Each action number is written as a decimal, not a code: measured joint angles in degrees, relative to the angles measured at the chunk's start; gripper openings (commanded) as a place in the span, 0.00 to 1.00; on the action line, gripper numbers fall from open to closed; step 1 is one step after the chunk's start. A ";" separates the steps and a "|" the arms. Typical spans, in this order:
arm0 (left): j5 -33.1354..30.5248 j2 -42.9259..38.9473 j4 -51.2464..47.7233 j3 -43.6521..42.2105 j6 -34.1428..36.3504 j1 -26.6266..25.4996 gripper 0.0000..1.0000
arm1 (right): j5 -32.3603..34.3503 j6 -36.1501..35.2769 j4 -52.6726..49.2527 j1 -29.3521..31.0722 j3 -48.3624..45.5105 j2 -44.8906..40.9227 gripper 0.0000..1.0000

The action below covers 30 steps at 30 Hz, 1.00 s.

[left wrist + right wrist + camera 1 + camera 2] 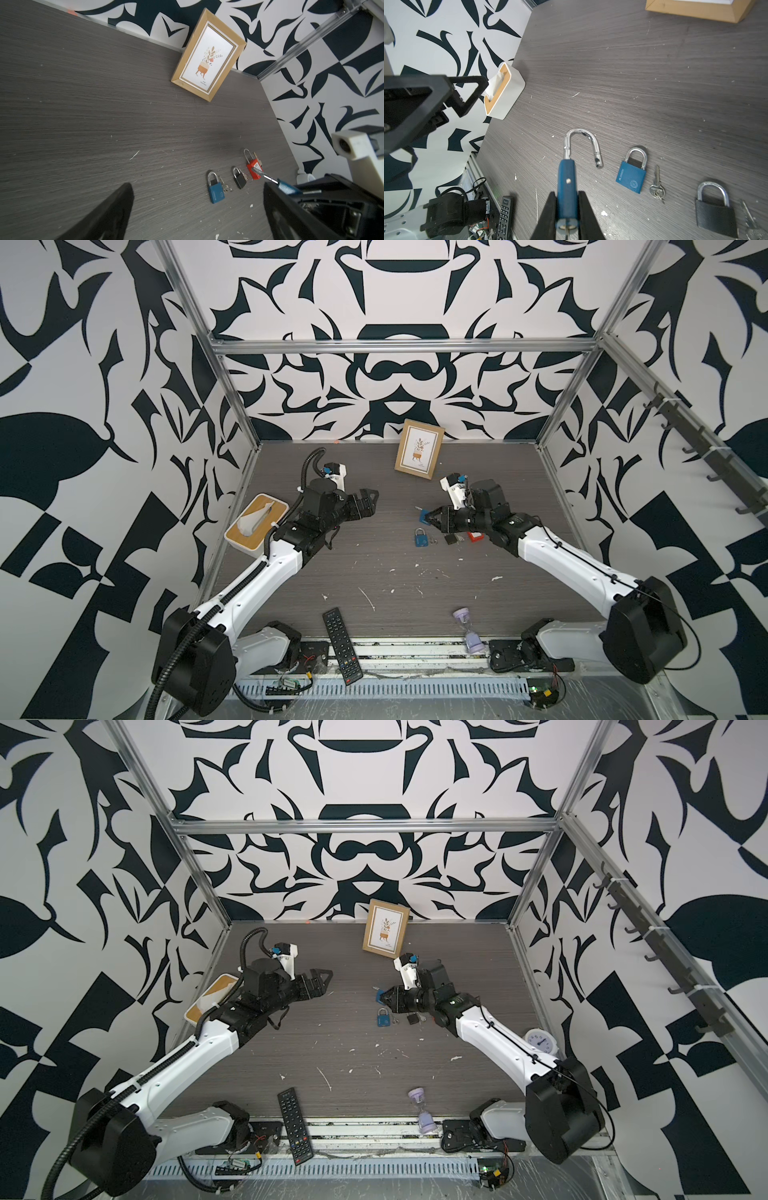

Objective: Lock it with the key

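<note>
Your left gripper (371, 501) is hanging empty above the table (374, 572), jaws spread wide. Right of it, your right gripper (566, 196) is clamping the large blue padlock (566, 176) by its body, shackle (581, 135) swung out, key (567, 228) sitting in its base. Nearby, 3 smaller locks are lying: small blue padlock (216, 192), black padlock (240, 181), red padlock (254, 164).

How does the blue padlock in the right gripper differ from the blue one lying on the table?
The held padlock has its shackle swung open; the table padlock has its shackle closed. The held padlock is clamped edge-on in the right gripper; the table padlock lies flat. Both have blue bodies and silver shackles.
</note>
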 measured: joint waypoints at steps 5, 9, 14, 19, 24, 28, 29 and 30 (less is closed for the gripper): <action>9.49 -0.02 5.20 -1.97 4.13 0.00 0.96 | -11.69 8.37 5.27 -3.78 -0.85 3.41 0.00; 17.27 -0.11 10.84 -4.52 6.19 0.00 0.94 | -19.02 17.55 12.20 -6.32 -3.21 5.31 0.00; 22.93 0.17 16.98 -6.99 6.62 -0.07 0.91 | -22.99 22.64 15.26 -6.95 -3.56 5.90 0.00; 25.99 0.87 20.41 -7.52 6.12 -0.07 0.89 | -24.44 23.08 14.67 -6.91 -3.56 5.66 0.00; 28.13 1.07 23.28 -7.61 5.05 -0.07 0.88 | -24.76 22.34 12.52 -6.91 -3.56 5.38 0.00; 29.92 1.44 25.18 -7.91 4.42 -0.07 0.88 | -24.94 22.10 11.30 -6.91 -3.54 4.31 0.00; 30.29 1.49 25.55 -8.09 4.31 -0.07 0.88 | -25.11 22.08 11.15 -6.91 -3.54 3.78 0.00; 30.77 1.57 25.86 -8.22 4.26 -0.07 0.88 | -25.40 22.10 10.97 -6.91 -3.54 3.17 0.00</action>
